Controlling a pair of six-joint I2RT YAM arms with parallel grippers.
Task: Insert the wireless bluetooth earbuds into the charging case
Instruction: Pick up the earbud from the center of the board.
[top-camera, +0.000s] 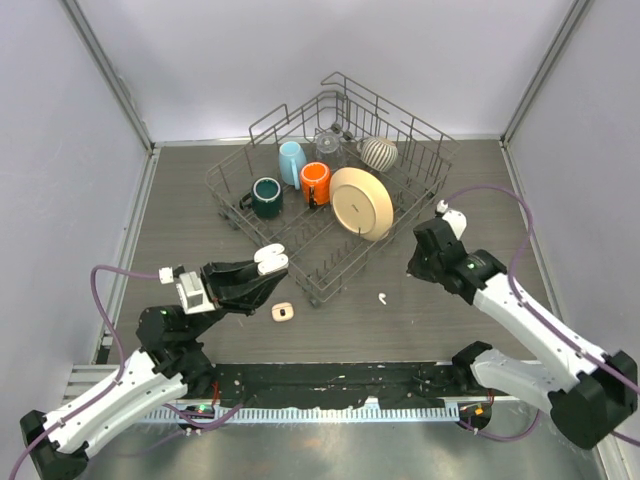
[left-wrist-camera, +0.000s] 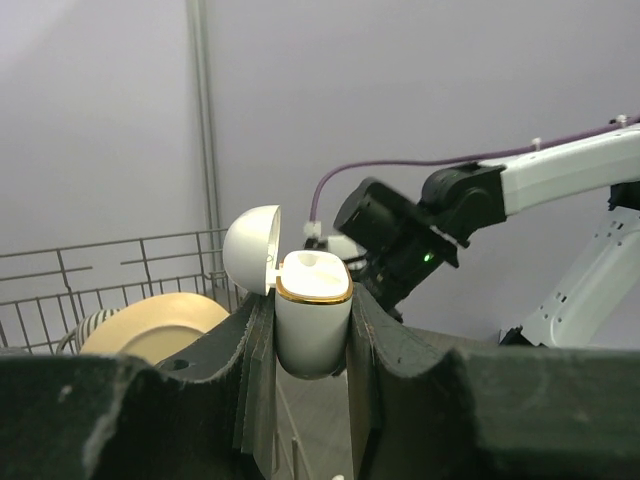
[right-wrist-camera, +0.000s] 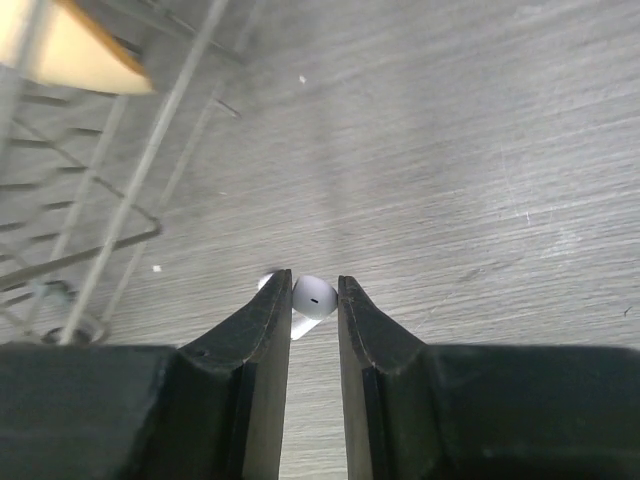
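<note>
My left gripper is shut on the white charging case, holding it upright above the table. Its domed lid is flipped open to the left, and a gold-rimmed mouth shows at the top. From above, the case sits at the left fingertips near the rack's front corner. My right gripper is shut on a small white earbud well above the table, its stem pointing back between the fingers. In the top view a white earbud shows on the table, down-left of the right gripper.
A wire dish rack fills the back middle. It holds a dark green mug, a light blue cup, an orange mug, a cream plate and a striped bowl. A small tan object lies on the table under the left gripper.
</note>
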